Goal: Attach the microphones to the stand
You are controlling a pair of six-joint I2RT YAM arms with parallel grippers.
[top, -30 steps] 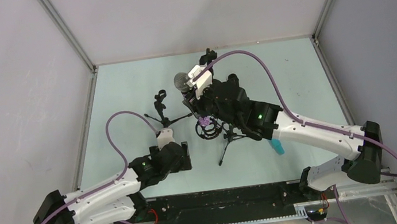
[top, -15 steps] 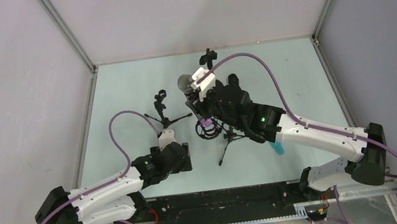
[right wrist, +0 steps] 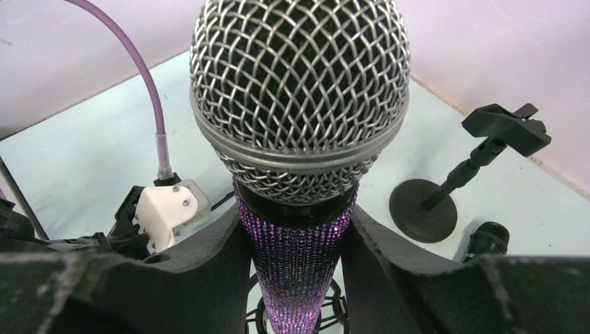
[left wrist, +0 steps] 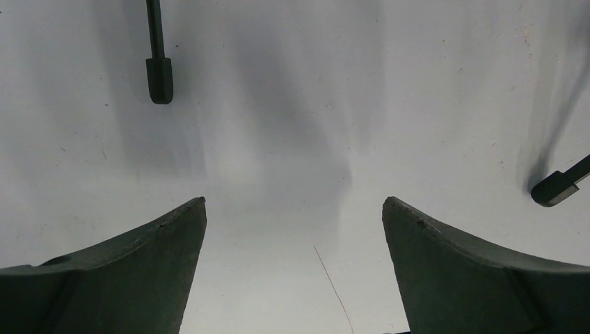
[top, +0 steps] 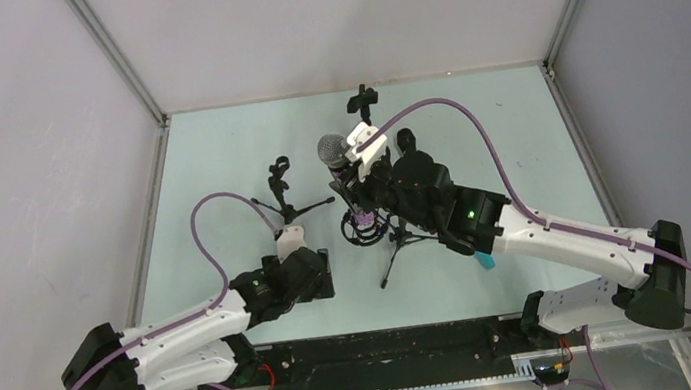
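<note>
Right gripper is clamped hard on the glittery purple microphone, silver head up and tail pointing down into the top of the middle stand. I can't tell if it's seated. The left gripper hangs low over the table at near-left, fingers spread wide on nothing. The danger, I'd say, is that this light stand has nobody bracing it, so an off-centre tail could shove or tip it, and an early release would let the top-heavy microphone topple, perhaps toward the cyan microphone lying under the right arm.
</note>
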